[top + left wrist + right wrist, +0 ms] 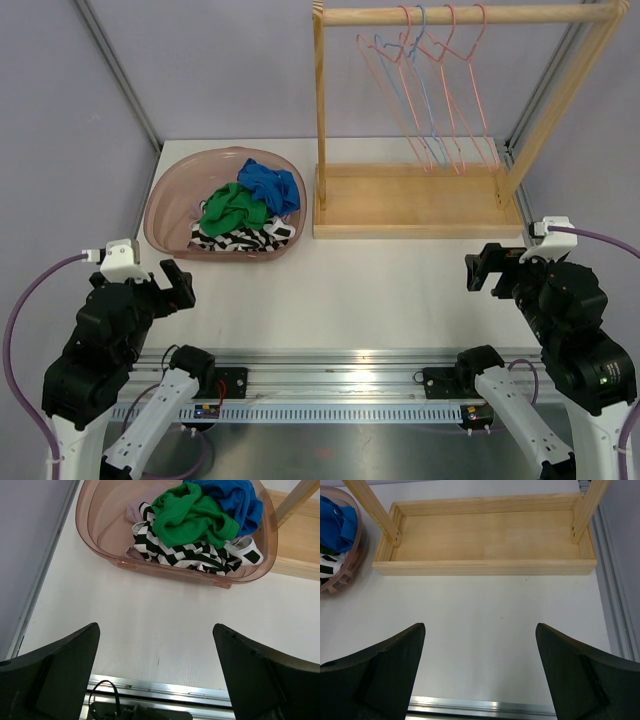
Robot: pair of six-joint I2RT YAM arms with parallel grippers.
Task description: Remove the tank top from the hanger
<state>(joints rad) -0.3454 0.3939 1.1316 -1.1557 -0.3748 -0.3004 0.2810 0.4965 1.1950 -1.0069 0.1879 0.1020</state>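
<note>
Plainly, both grippers were seen high over the table (340,300), each with its jaws spread wide and nothing between them: the left gripper (156,630) and the right gripper (480,627). Several wire hangers (430,110) were hung on the rail (460,15) of the rack (420,215), ahead of and well above the right gripper, and every one was seen bare. No tank top was found on any of them. A heap of clothes was seen in the basket (175,574) just ahead of the left gripper: a blue piece (235,500), a green piece (190,515) and a striped piece (180,555). Whether one of these was the tank top could not be told from the folds. It was judged likely, and the task was judged to be done or nearly so.

The chief risk was judged to be a needless reach. If the right gripper were sent up to the hangers, only thin wire would be closed on, and a hanger could be dragged off the rail or tangled with its neighbours, which were hung close together. The post (319,110), ahead and to the left of that gripper, could be struck on the way, and the rack shoved or tipped. If the left gripper were driven ahead, the basket could be pushed or the heap disturbed.
</note>
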